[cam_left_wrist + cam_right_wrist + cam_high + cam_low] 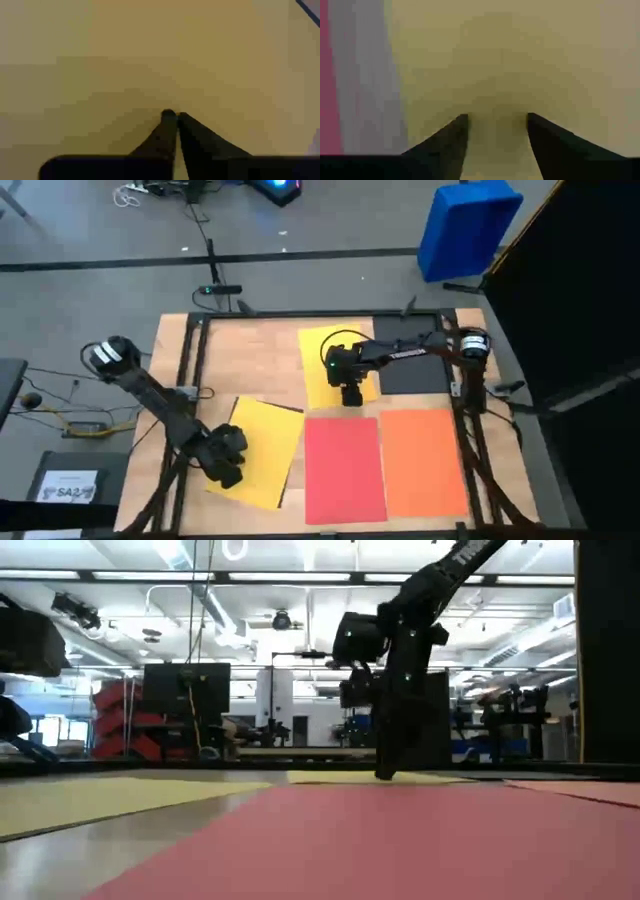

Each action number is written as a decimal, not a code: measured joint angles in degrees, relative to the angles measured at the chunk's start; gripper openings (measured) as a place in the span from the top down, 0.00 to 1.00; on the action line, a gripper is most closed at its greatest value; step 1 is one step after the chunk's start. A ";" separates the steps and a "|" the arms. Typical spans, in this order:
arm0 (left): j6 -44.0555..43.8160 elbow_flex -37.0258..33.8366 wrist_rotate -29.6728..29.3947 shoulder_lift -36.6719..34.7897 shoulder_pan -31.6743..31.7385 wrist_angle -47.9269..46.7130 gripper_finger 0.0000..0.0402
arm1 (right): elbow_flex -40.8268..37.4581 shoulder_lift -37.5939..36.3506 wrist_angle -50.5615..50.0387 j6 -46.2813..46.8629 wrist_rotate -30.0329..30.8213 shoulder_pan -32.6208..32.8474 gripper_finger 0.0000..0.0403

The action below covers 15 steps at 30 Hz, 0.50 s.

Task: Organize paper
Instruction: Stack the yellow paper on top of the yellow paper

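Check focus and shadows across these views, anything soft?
Low view: red sheet blurs close to the lens, ceiling lights glare. Right wrist view: right gripper open, soft shadow on the yellow sheet. Left wrist view: left gripper shut, soft-edged.

Paper, 5 flat sheets on table: red sheet (344,469) & orange sheet (423,461) side by side, near edge, squared. Black sheet (410,352) far right. Yellow sheet (325,365) beside it. 2nd yellow sheet (262,450) left, skewed.

Grey floor (300,225) beyond a wooden table (260,345). Blue bin (466,228) nearby. Bright strip lights (300,577) overhead, monitors (186,690) behind.
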 joint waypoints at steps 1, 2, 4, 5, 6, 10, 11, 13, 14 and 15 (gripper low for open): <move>-0.02 0.01 0.09 0.00 0.00 0.17 0.98 | 0.36 1.00 0.14 0.78 -0.39 -0.17 0.56; -0.02 0.01 0.18 0.00 0.00 0.17 0.98 | 0.95 2.02 0.05 1.24 -0.70 -0.27 0.56; -0.02 0.01 0.29 0.00 0.02 0.19 0.98 | 1.74 2.84 0.06 3.09 -1.23 -0.67 0.56; -0.02 0.03 0.35 0.00 0.02 0.17 0.98 | 2.23 3.42 -0.13 3.87 -1.46 -0.82 0.56; -0.02 0.01 0.35 0.00 0.02 0.20 0.98 | 2.45 3.54 0.11 4.66 -1.89 -1.04 0.56; -0.02 0.04 0.59 -0.02 0.02 0.22 0.98 | 3.09 3.75 -0.16 5.17 -2.10 -1.39 0.56; -0.02 0.06 0.59 -0.02 0.02 0.20 0.98 | 3.38 3.82 -0.52 5.17 -2.09 -1.55 0.56; -0.02 0.06 0.59 -0.03 0.02 0.17 0.98 | 4.02 3.95 -1.56 4.91 -2.31 -1.97 0.56; -0.02 0.06 0.59 -0.04 0.02 0.16 0.98 | 4.20 3.98 -1.61 4.33 -2.32 -2.08 0.56; -0.02 0.06 0.59 -0.04 0.02 0.15 0.98 | 4.56 3.94 -1.68 4.04 -2.23 -2.09 0.56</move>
